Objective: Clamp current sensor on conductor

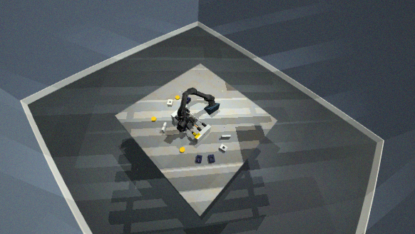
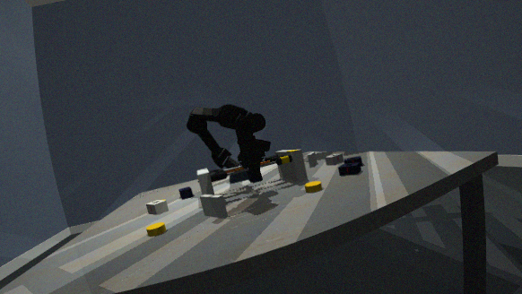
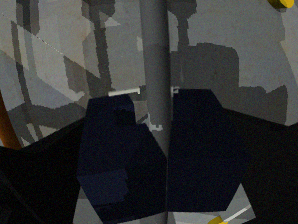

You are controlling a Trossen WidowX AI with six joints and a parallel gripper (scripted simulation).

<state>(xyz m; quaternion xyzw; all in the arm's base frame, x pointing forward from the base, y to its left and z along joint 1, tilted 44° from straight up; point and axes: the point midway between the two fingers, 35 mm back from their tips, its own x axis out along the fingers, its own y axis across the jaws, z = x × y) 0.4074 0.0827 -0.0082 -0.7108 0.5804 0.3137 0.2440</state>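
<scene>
The dark blue split-core sensor point(image 3: 112, 155) is in the wrist view, its two halves on either side of a grey conductor point(image 3: 156, 60). The halves meet at the lower side; a gap remains between their upper ends, where pale latch parts show. My gripper point(image 3: 152, 117) is shut on the sensor, a black finger against each outer side. In the top and exterior views the arm reaches down between the white end blocks point(image 1: 204, 132) point(image 2: 293, 169) of the conductor rack, and the sensor cannot be made out. The arrow and the LOAD marker cannot be read.
An orange conductor point(image 3: 7, 122) runs at the left. Two dark blue parts point(image 1: 198, 159) point(image 2: 350, 168), yellow discs point(image 1: 182, 150) point(image 2: 313, 186), a white block point(image 1: 223, 148) and an upright white plate point(image 2: 214, 205) stand around the rack.
</scene>
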